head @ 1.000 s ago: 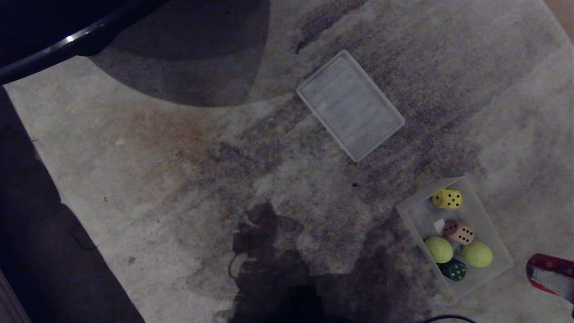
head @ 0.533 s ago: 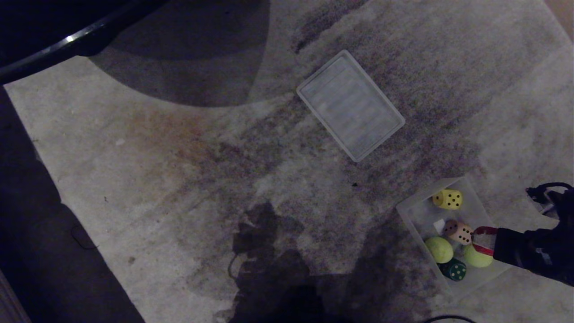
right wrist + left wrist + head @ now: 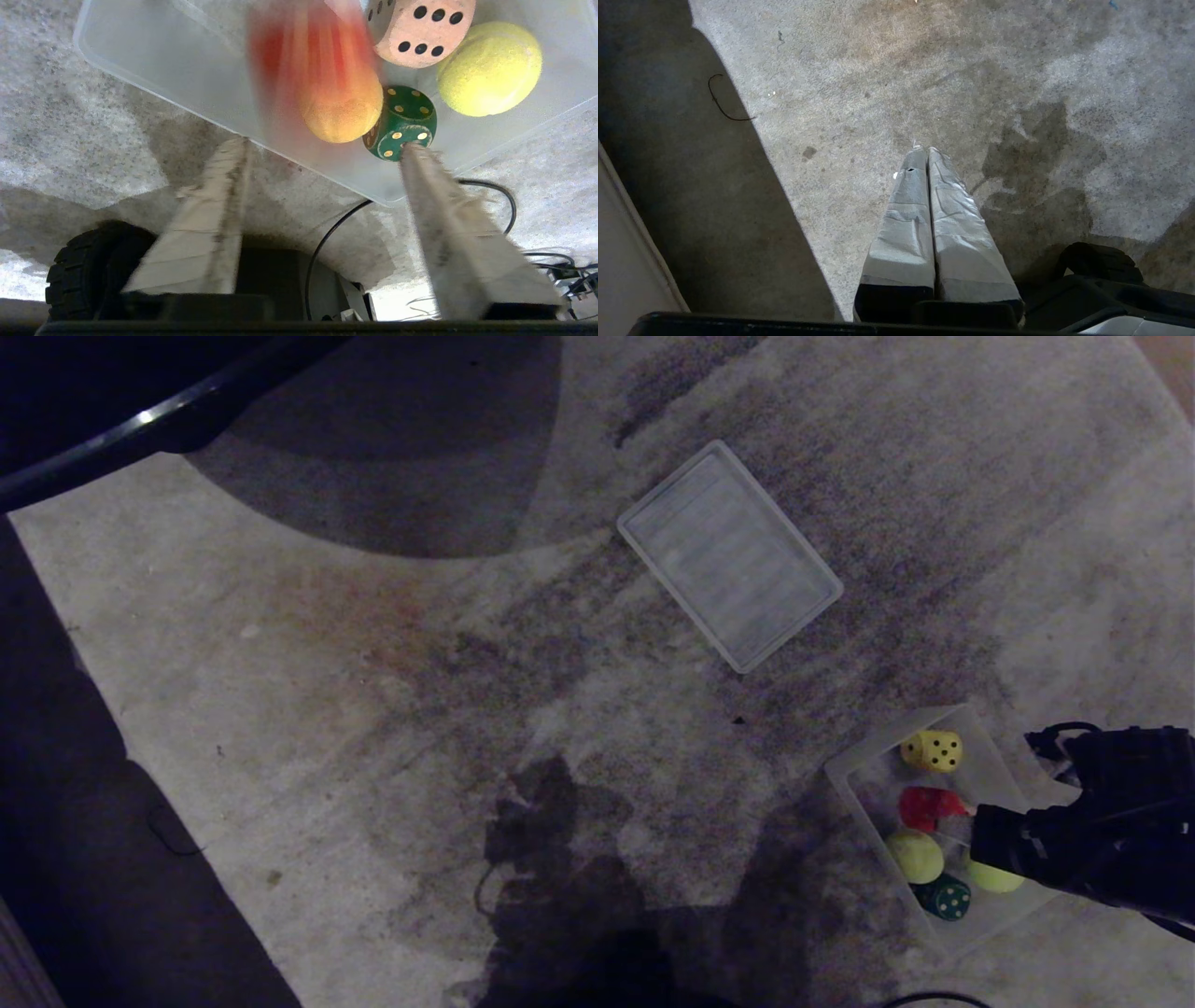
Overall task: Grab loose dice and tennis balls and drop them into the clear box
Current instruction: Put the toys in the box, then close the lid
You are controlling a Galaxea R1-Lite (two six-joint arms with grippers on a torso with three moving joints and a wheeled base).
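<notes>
Stained carpet (image 3: 373, 709); red blurred shape (image 3: 308, 60) over clear box (image 3: 154, 70), identity unclear.

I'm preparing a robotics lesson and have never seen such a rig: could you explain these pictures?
This is a wheeled robot with two arms. The wide picture looks down from its head at a carpet; the other two look along each arm's jaws. On the carpet lie a flat clear lid and the clear box, holding a yellow die, a green die, a brown die and two tennis balls. The right arm reaches over the box, jaws open; a blurred red thing is inside, unheld. The left jaws are shut, empty.
</notes>
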